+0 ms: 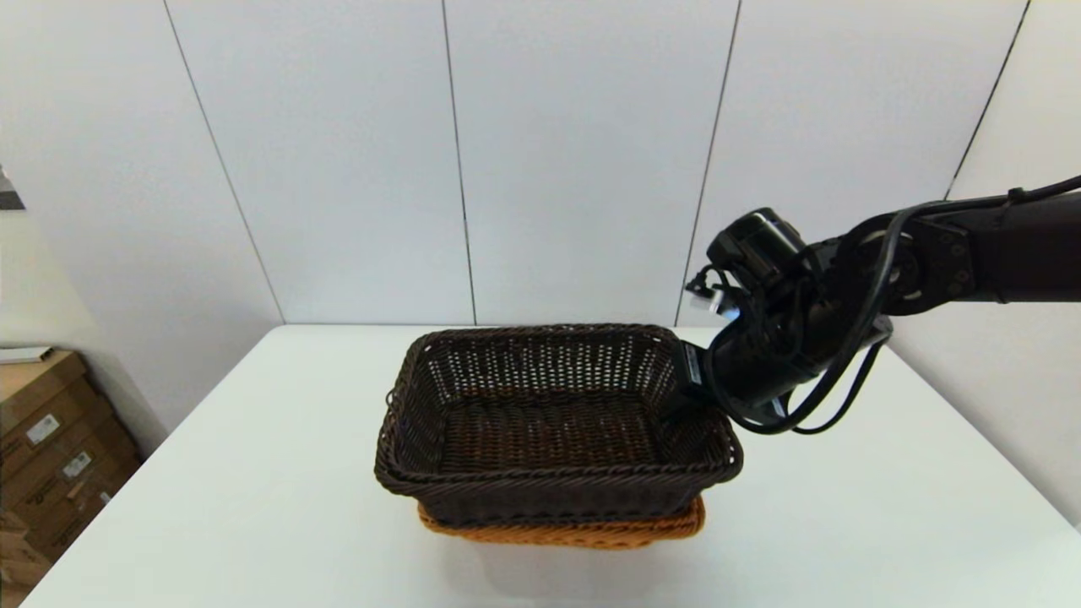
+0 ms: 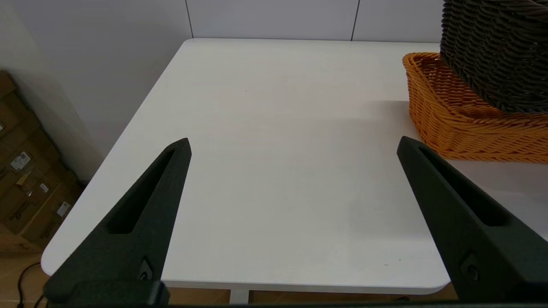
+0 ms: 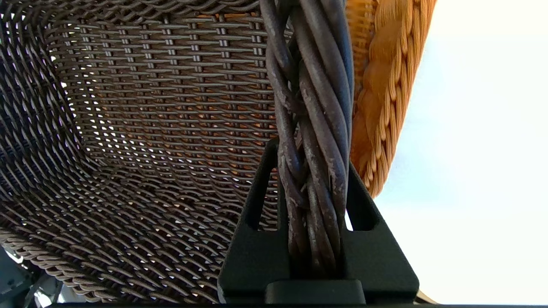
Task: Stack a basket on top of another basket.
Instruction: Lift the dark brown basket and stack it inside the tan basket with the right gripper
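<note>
Head view: dark brown basket (image 1: pixel 553 422) is held above the orange-tan basket (image 1: pixel 583 532) at table (image 1: pixel 844 523) centre, opening upward.
Long axis runs left to right, matching the basket beneath. Right gripper (image 1: pixel 686 380) pinches the braided rim on the dark basket's right side, one finger (image 3: pixel 257 222) inside, one outside. Left gripper (image 2: pixel 293 145) hangs spread over the bare table, well left of both baskets.

Setting: a plain indoor test or lab space, not a home. Evidence: a bare white table (image 1: pixel 253 507) set against blank pale panelled walls (image 1: pixel 583 160) with thin dark seams; stacked brown cardboard boxes (image 1: pixel 51 439) with shipping labels on the floor beside the table. No furnishing or decoration is visible beyond these items.
</note>
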